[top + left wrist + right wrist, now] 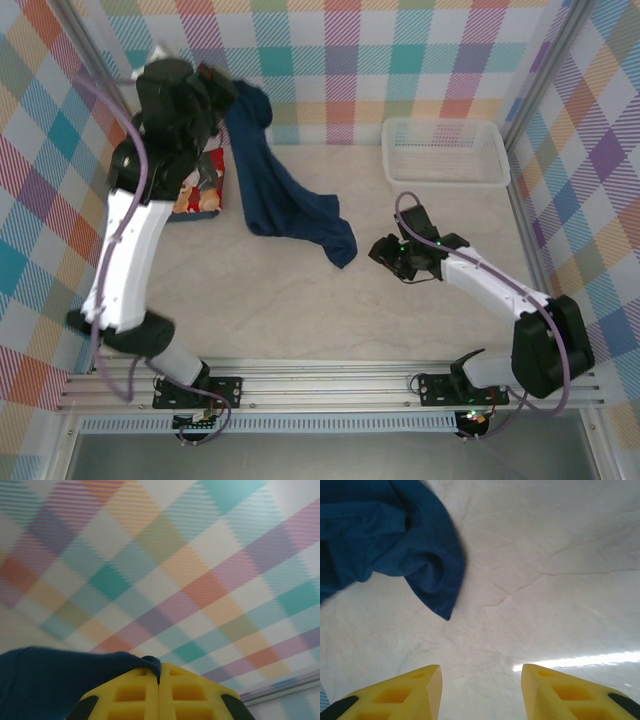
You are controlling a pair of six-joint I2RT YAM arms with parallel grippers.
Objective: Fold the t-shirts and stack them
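The dark navy t-shirt hangs from my raised left gripper near the back wall. Its lower end trails over the table to a corner near the centre. In the left wrist view the yellow jaws are pressed together on a fold of navy cloth. The red t-shirt lies folded at the back left, partly hidden under the left arm. My right gripper is low over the table just right of the navy corner. Its fingers stand apart with nothing between them, and the navy shirt's end lies ahead.
A white mesh basket stands at the back right against the checked wall. Bare pale table lies under and ahead of the right gripper. Checked walls close in the left, back and right sides.
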